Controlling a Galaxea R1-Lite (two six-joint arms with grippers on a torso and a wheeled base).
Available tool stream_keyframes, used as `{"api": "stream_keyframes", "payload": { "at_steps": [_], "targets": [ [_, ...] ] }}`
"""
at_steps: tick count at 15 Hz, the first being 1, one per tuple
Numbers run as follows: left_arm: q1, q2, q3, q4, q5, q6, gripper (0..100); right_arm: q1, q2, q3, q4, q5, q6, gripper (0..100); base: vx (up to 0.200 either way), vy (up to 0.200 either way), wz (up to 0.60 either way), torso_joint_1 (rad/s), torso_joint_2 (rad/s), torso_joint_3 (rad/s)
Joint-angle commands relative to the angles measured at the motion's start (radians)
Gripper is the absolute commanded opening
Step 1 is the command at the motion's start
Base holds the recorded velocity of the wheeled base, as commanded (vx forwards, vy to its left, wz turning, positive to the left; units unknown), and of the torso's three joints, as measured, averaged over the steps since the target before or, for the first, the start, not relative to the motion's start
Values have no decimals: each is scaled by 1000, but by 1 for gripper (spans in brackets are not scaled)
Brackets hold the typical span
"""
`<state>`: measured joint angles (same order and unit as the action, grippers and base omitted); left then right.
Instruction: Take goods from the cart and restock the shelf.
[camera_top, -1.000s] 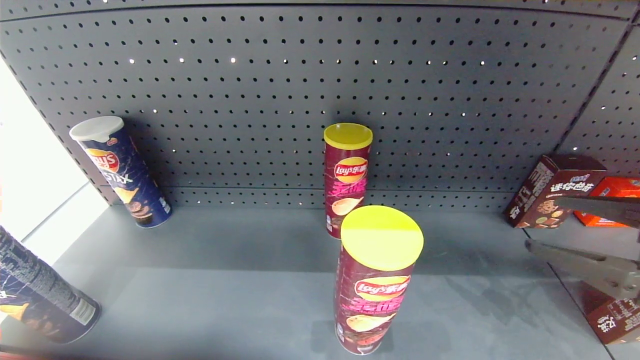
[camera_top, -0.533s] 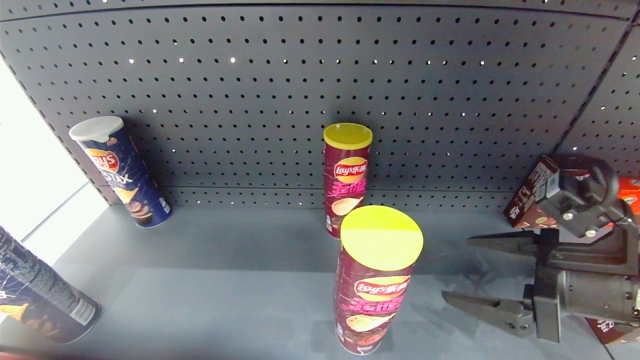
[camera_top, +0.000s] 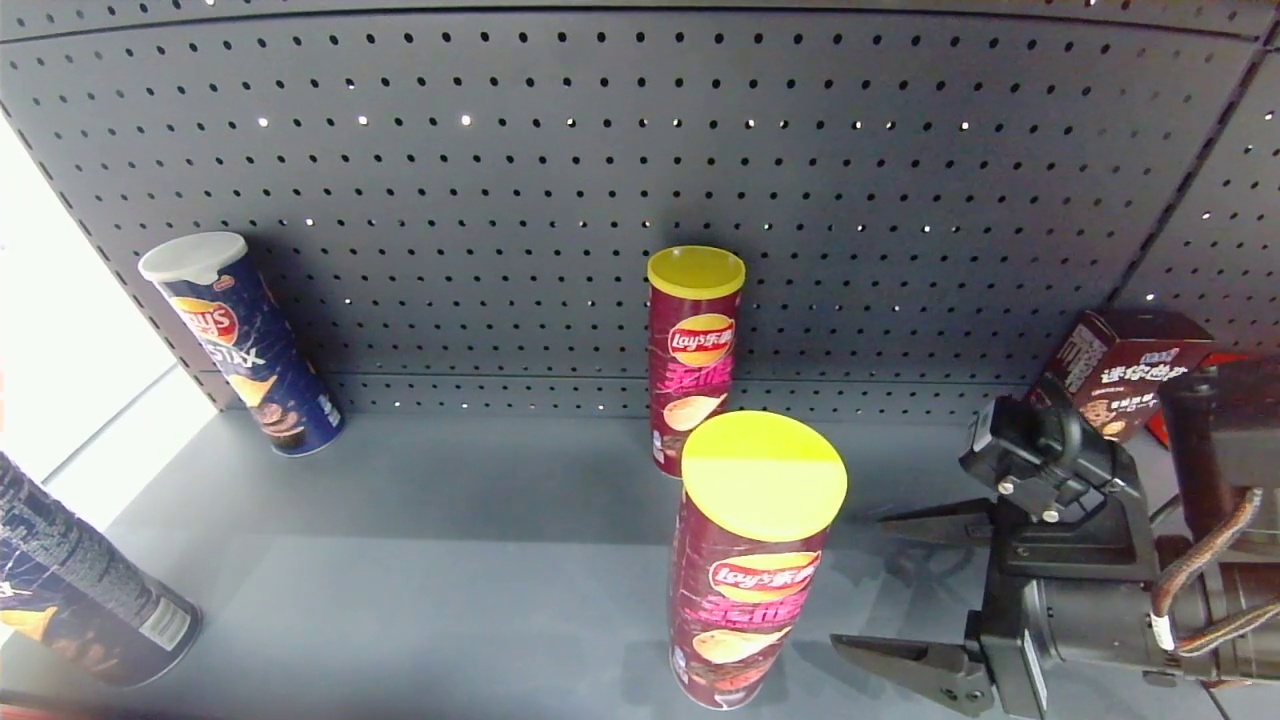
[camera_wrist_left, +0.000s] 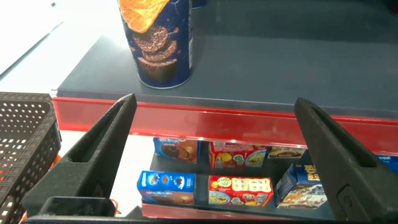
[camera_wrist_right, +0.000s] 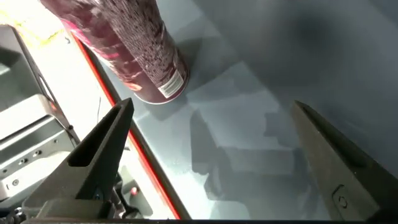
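Note:
On the grey shelf (camera_top: 450, 560) a maroon chip can with a yellow lid (camera_top: 750, 560) stands near the front, and a second one (camera_top: 693, 355) stands against the pegboard. My right gripper (camera_top: 862, 583) is open just right of the front can, not touching it. In the right wrist view that can (camera_wrist_right: 134, 53) stands beyond the open right gripper (camera_wrist_right: 211, 107), off to one side of it. My left gripper (camera_wrist_left: 214, 102) is open and holds nothing, below the shelf's red front edge (camera_wrist_left: 205, 118), with a dark blue chip can (camera_wrist_left: 158, 40) standing on the shelf above it.
A blue can with a white lid (camera_top: 240, 345) leans at the back left, and the dark blue can (camera_top: 80, 590) stands front left. Brown boxes (camera_top: 1120, 380) stand at the back right. Below are a lower shelf of boxed goods (camera_wrist_left: 239, 186) and a black wire basket (camera_wrist_left: 22, 143).
My right gripper has come in from the right edge toward the front maroon can, staying open. The cans have not moved.

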<state>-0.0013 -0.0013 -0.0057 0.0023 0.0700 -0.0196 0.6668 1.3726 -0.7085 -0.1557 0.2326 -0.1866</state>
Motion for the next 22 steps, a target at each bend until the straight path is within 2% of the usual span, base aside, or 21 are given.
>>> {"api": "stream_keyframes", "payload": {
  "at_steps": [1, 22],
  "targets": [
    [0, 1, 0, -1, 1, 0, 100, 2, 28, -2, -11, -1, -1, 100, 0, 0, 0, 0, 0, 0],
    [1, 1, 0, 1, 1, 0, 100, 57, 158, -42, -48, -16, -1, 100, 0, 0, 0, 0, 0, 0]
  ]
}}
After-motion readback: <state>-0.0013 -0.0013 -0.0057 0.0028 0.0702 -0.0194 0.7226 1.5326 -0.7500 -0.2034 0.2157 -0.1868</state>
